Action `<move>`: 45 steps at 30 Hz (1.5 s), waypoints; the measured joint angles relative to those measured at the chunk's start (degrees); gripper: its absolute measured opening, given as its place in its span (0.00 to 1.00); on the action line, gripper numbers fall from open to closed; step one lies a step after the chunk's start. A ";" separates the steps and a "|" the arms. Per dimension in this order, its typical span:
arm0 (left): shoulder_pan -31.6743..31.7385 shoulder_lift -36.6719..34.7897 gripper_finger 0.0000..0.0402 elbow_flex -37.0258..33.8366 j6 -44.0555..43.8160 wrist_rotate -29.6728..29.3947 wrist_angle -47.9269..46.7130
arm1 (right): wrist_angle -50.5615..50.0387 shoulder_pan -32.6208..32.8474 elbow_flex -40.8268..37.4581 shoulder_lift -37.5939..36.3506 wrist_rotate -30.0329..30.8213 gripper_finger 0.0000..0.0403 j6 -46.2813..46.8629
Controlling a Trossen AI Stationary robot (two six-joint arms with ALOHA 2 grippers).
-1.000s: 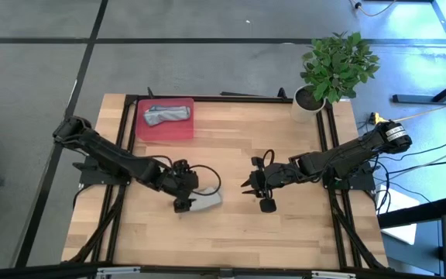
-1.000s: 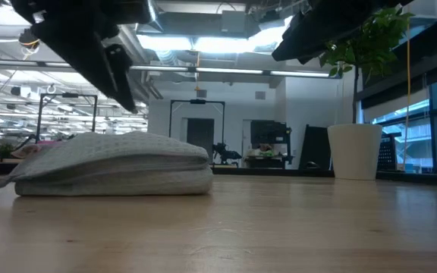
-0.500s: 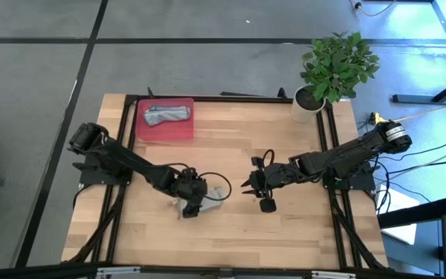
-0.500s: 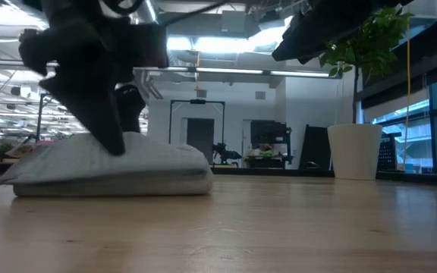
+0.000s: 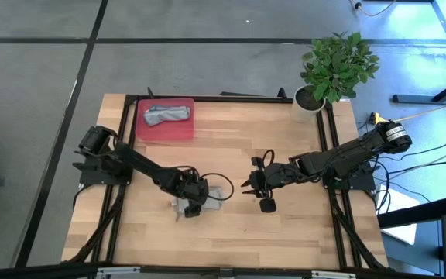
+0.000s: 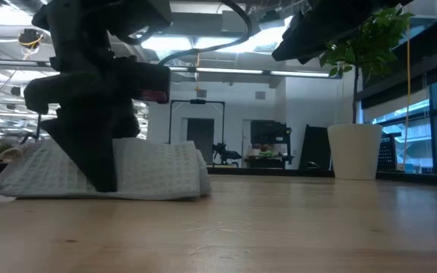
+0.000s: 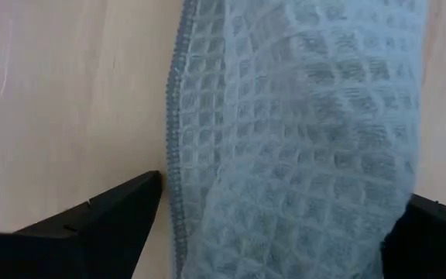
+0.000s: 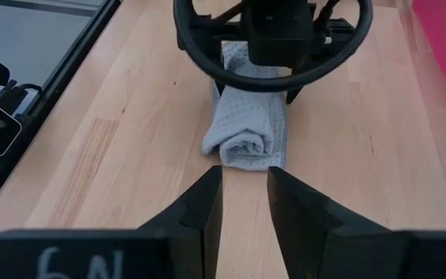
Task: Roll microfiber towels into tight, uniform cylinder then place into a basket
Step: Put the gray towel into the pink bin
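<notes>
While the left end effector (image 5: 193, 203) straddles the rolled pale blue towel (image 8: 246, 128), fingers spread; no writing reads clearly.

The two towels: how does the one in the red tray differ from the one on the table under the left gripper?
The grey towel lies in the red tray, untouched; the pale blue towel lies on the bare wooden table. The left gripper straddles the pale blue towel with open fingers; no gripper is near the grey one. The grey towel looks loosely bunched; the pale blue one shows a rolled end in the right wrist view. Both are small bundles.
</notes>
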 joint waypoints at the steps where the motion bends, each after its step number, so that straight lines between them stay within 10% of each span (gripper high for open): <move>1: 0.08 0.17 0.99 0.03 0.05 -0.02 0.00 | -0.02 0.00 0.00 0.00 0.00 0.26 -0.01; 22: 0.38 0.41 0.90 -0.10 -0.97 -1.42 0.02 | -0.02 0.00 0.00 0.00 0.00 0.26 0.00; 45: 0.73 -0.60 0.07 -0.21 0.59 -2.18 -1.13 | -0.02 0.00 -0.02 0.00 0.00 0.26 0.00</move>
